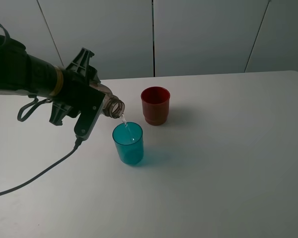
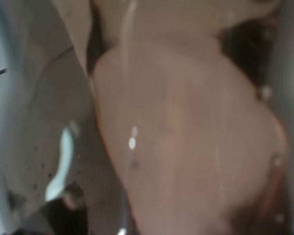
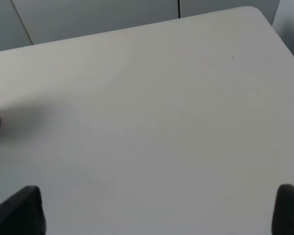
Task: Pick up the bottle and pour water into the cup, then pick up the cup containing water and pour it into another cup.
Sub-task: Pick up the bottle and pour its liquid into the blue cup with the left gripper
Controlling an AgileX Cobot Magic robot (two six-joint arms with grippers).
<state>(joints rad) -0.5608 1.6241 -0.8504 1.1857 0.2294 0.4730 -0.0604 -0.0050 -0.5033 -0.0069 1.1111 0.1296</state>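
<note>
Left gripper (image 1: 92, 111), clamped on the bottle (image 1: 113, 106), holds its long axis tilted mouth-down toward the right, the mouth just above the cup (image 1: 128, 144) and a thin stream falling in; right gripper (image 3: 157, 210), spread apart, is well away.

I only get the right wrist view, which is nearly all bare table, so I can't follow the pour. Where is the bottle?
Observer: The left gripper holds the bottle tilted, with its mouth over the teal cup.
Operator: Is anything coming out?
Observer: Yes, a thin stream runs from the mouth into the teal cup.
Operator: What is the red sliver at the edge of my view?
Observer: That is the red cup. It stands upright beyond the teal cup, apart from it.
</note>
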